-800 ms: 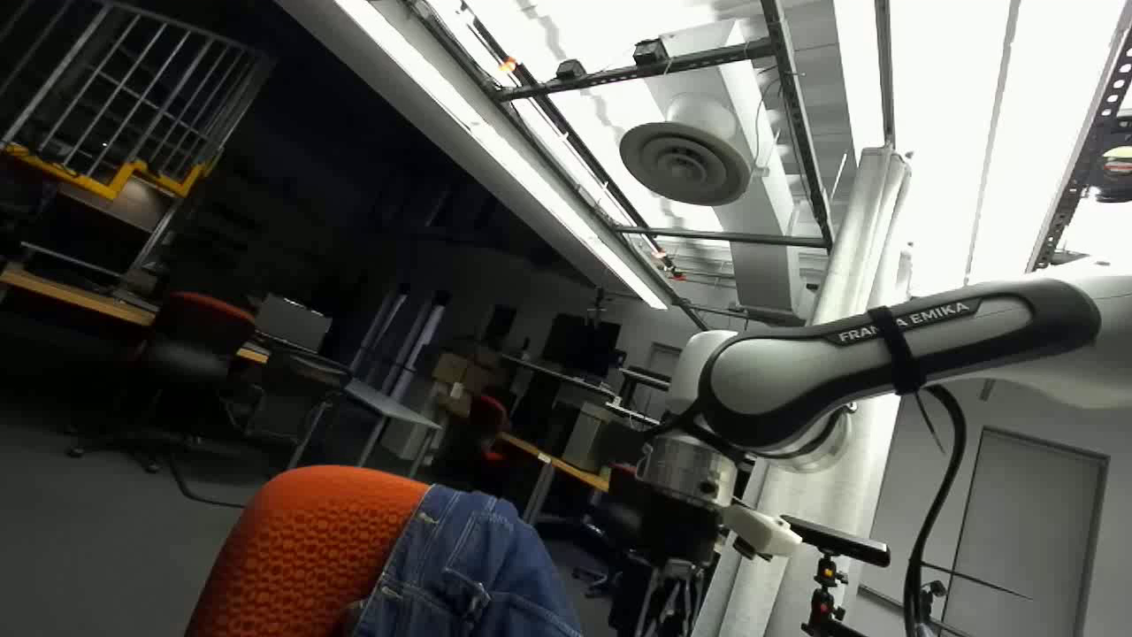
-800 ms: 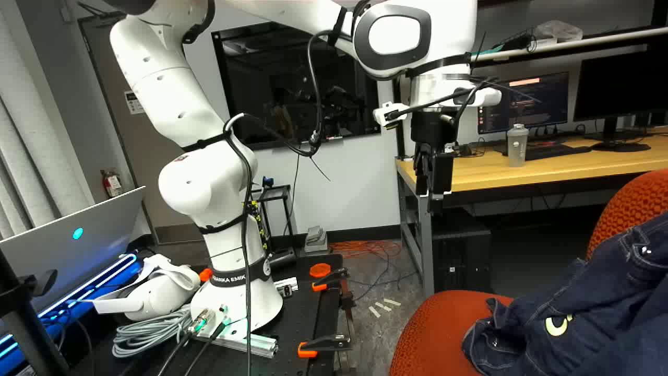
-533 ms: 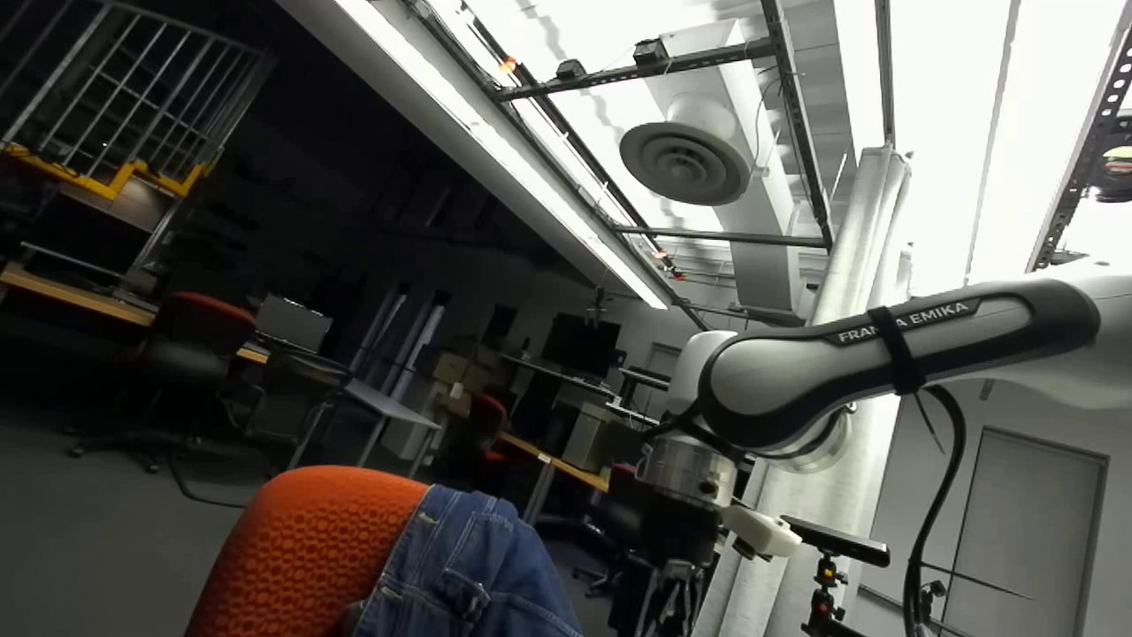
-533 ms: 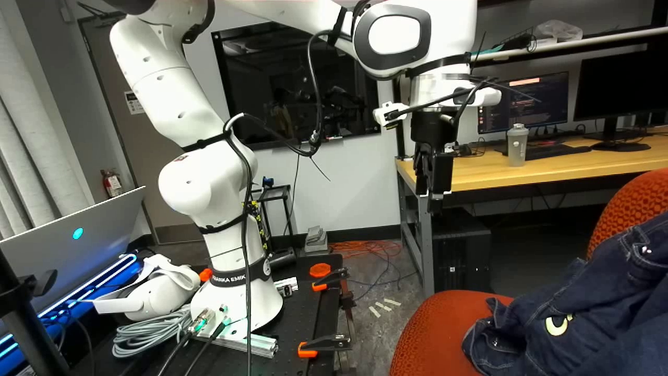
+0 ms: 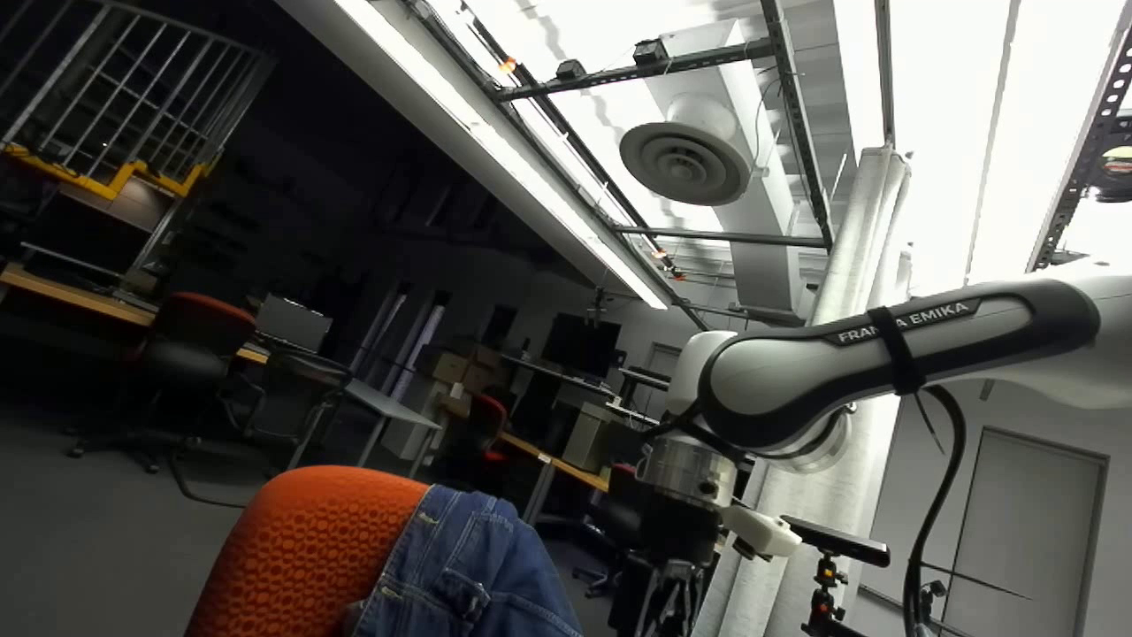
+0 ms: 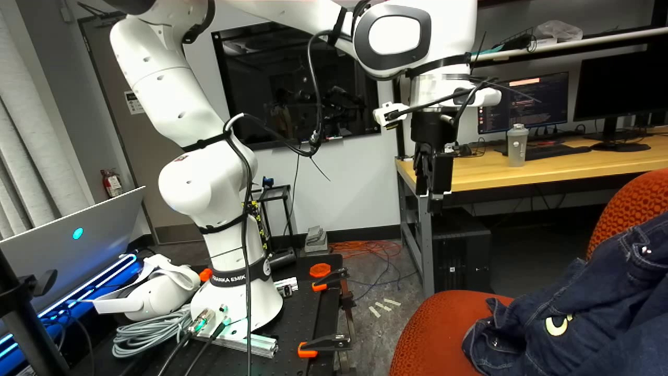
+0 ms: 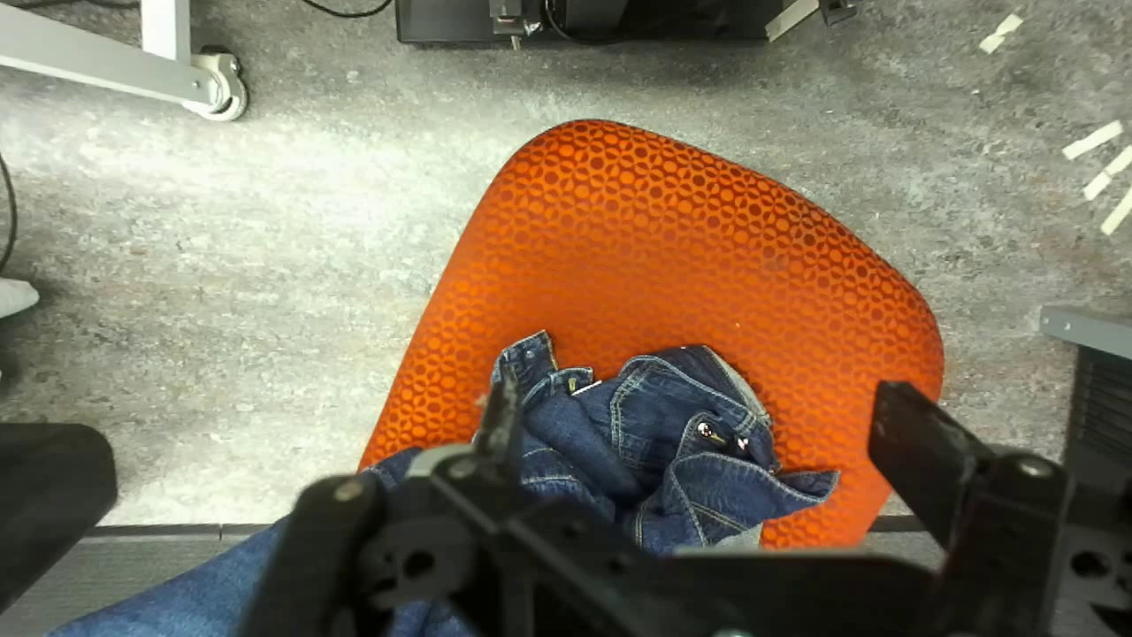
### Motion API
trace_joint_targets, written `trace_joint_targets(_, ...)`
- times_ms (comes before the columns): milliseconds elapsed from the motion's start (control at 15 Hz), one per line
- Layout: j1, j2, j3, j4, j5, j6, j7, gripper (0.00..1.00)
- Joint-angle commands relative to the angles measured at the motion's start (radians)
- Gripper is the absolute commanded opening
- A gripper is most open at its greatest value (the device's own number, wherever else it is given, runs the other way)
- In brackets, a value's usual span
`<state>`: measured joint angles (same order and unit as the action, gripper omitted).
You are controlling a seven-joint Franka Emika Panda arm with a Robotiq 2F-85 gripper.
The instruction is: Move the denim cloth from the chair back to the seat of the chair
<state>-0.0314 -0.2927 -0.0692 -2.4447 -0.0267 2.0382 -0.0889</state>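
The denim cloth (image 6: 563,318) is dark blue with pale seams and buttons. In an exterior view it runs from the chair back (image 6: 634,203) down onto the orange-red chair seat (image 6: 438,329). In an exterior view, part of the denim cloth (image 5: 478,557) lies over the orange chair back (image 5: 327,531). In the wrist view a bunched part of the cloth (image 7: 575,433) lies on the seat (image 7: 654,239), and more blue cloth shows at the lower left. My gripper (image 7: 694,425) is open, its fingers wide apart and empty. It hangs above the seat, clear of the cloth, pointing down (image 6: 433,196).
A wooden desk (image 6: 548,167) with monitors and a shaker bottle (image 6: 516,145) stands behind the gripper. The robot's black base table (image 6: 308,324) carries orange clamps, a headset (image 6: 162,292) and cables. A black computer tower (image 6: 462,250) stands under the desk.
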Motion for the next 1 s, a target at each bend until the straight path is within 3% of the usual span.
trace_joint_targets(0,-0.004,0.004,0.003,0.004,0.004,0.008,-0.001,1.0)
trace_joint_targets(400,-0.026,0.065,0.003,0.035,-0.025,0.155,0.065,1.0)
trace_joint_targets(933,-0.056,0.246,-0.01,0.155,-0.017,0.327,0.103,1.0)
